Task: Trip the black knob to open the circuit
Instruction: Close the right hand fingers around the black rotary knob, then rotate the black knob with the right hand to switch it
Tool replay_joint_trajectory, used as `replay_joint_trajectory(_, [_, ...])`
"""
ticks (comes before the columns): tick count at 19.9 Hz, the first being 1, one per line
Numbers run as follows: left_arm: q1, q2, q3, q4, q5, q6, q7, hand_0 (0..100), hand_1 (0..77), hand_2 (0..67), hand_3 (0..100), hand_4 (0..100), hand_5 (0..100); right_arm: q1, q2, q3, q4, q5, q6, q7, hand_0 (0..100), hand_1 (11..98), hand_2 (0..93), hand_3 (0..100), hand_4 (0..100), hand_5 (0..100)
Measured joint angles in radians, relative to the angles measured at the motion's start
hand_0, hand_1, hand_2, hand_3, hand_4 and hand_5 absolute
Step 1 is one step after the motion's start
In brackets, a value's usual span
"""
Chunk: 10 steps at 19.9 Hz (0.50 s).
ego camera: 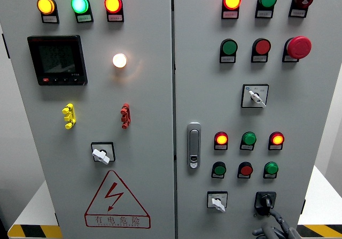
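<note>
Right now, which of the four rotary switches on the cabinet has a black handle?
The bottom-right rotary switch, by the right hand; the other three have white handles.

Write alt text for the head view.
The robot's right hand reaches up to the black knob at the lower right of a grey control cabinet covered in lit indicator lamps, pushbuttons and rotary switches.

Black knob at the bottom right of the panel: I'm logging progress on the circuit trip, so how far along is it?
Done: the right hand has reached the black knob, fingers just below or touching its lower edge. In hand: securing a grip; whether the fingers actually clasp it cannot be told. Left: turning it. Several indicator lamps, like the red lamp above, are lit. The left hand is out of view.
</note>
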State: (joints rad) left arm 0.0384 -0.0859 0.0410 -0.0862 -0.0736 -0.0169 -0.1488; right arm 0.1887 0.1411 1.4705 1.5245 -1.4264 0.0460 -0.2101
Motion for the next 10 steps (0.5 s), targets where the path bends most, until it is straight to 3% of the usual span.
replay_joint_trajectory(10, [0.0,0.0,0.0,0.0,0.0,0.0,0.0,0,3.6,12.7,21,7,2,0.003,-0.0001,-0.027,0.005,0.0,0.0,-0.001,76,43.3,6.5,83,87,100])
